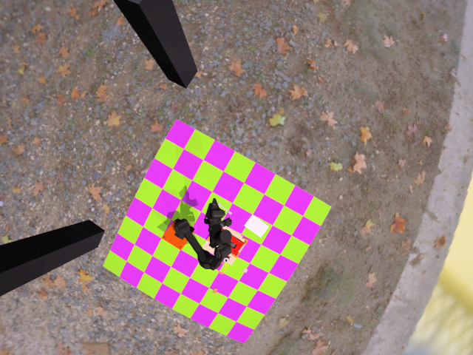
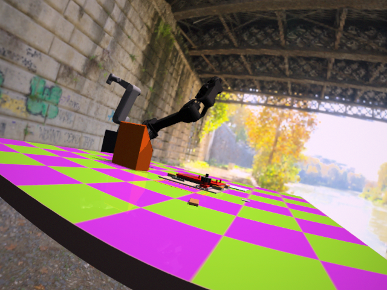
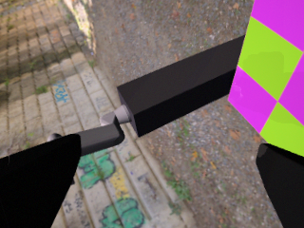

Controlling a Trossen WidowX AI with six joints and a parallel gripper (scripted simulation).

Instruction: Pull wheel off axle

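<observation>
My gripper [image 3: 170,148] is open, with wide-apart fingers and nothing between them in the wrist view. In the exterior view the arm is raised high above the table. A dark round part [image 2: 205,180], which looks like the wheel, sits around a short upright black axle [image 2: 207,175] on the red assembly [image 2: 190,177] [image 1: 237,244]. The gripper is well clear of it. The arm partly covers this assembly in the top view. A small yellow outline [image 1: 222,271] lies beside the assembly; a white square [image 1: 256,225] [image 2: 239,188] lies on its other side. I cannot tell which is the marked area.
The arm stands on an orange block [image 1: 174,238] [image 2: 127,146]. A small orange-brown block [image 1: 215,291] [image 2: 193,202] and a small pale piece [image 1: 244,270] [image 2: 245,200] lie near the assembly. A grey jointed bracket [image 2: 127,101] [image 3: 99,139] rises behind the orange block.
</observation>
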